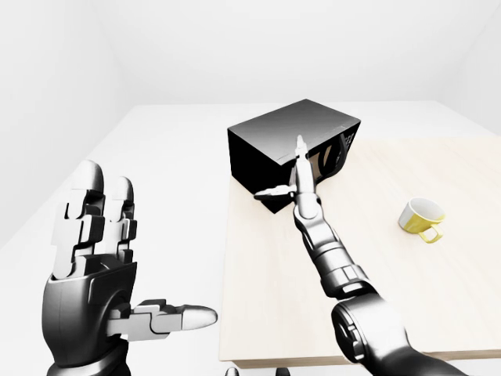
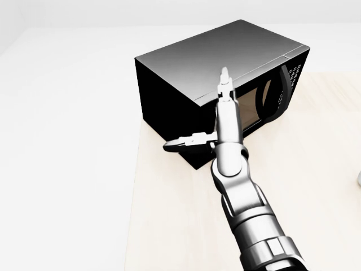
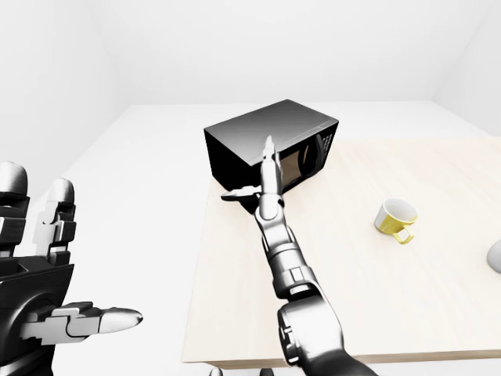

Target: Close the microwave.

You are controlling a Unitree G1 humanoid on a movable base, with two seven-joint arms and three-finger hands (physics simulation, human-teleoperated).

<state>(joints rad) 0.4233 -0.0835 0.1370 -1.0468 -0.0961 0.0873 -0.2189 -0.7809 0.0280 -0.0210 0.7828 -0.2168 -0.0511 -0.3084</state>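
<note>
Right hand [image 2: 217, 121] spread flat against microwave [image 2: 225, 73] door edge.

Light is bright, even and diffuse, washing walls and floor to near white. The render is sharp except for some blur on the right hand and arm. The microwave [image 2: 225, 62] shows a soft grey sheen across its top, its sides near black. The tabletop [image 1: 391, 266] carries almost no cast shadows. Both eye views stretch slightly toward the edges.

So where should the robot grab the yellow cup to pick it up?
Probably by its handle. The yellow cup lies tipped on the table, its opening facing the view's left and the handle underneath, so coming from above suits the open right hand.
</note>
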